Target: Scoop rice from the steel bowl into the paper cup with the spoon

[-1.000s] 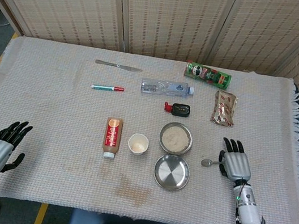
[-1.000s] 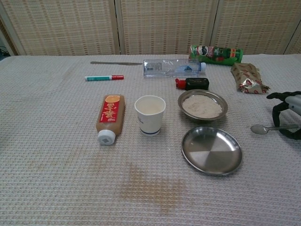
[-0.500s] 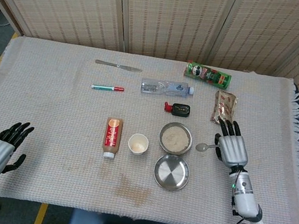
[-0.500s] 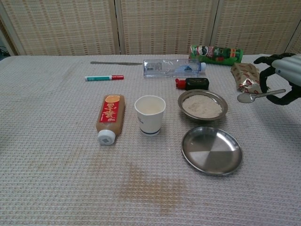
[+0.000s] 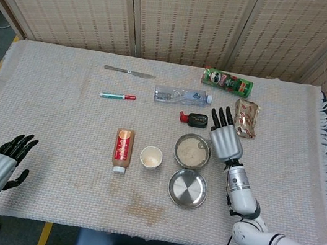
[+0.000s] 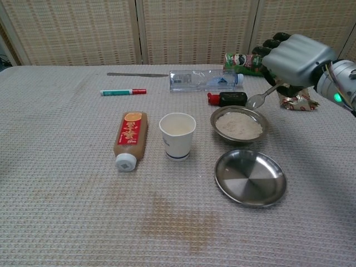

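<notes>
The spoon (image 6: pixel 260 98) is gripped in the right hand (image 6: pixel 295 58) just above the far-right rim of the rice-filled steel bowl (image 6: pixel 240 125), no scoop is yet taken, and the paper cup (image 6: pixel 177 136) stands left of that bowl awaiting rice.

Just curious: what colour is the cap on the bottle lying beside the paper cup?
White cap, clearest in the chest view.

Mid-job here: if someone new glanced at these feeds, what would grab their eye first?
Probably the right hand, raised over the table's right side and holding a spoon just above the steel bowl of rice. Next, the paper cup standing left of that bowl, and the empty steel dish in front of it.
</notes>
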